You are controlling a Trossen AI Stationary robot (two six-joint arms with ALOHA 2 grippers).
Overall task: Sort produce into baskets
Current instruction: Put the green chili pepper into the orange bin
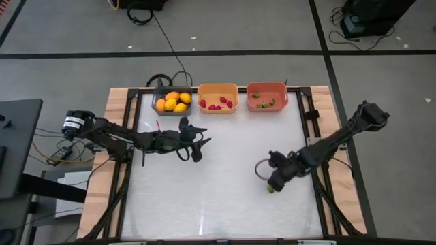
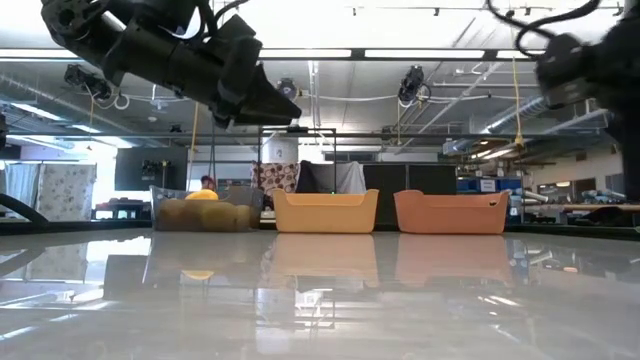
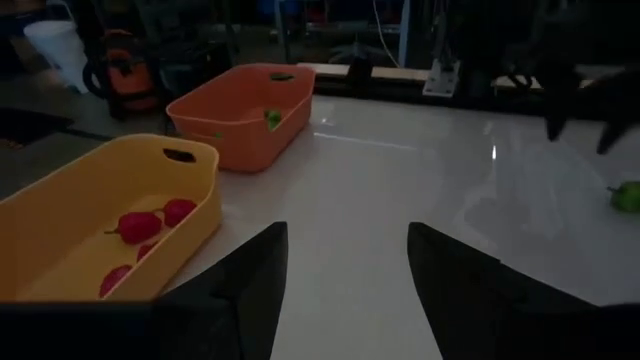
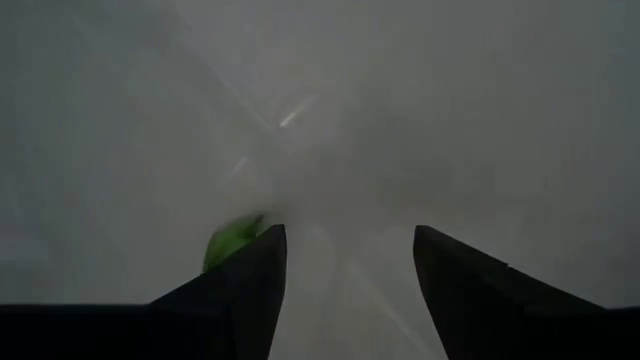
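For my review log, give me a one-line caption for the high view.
Sorted produce fills three baskets at the table's far edge; the right gripper hovers open by one green piece, the left gripper waiting open.

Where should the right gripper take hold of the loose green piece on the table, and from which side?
Probably from straight above, fingers closing across its middle. The green piece is small, rounded and lies alone on the bare table, with nothing beside it to block a descent. The right gripper hangs over it, fingers open, but the piece sits beside one finger, so shift sideways first.
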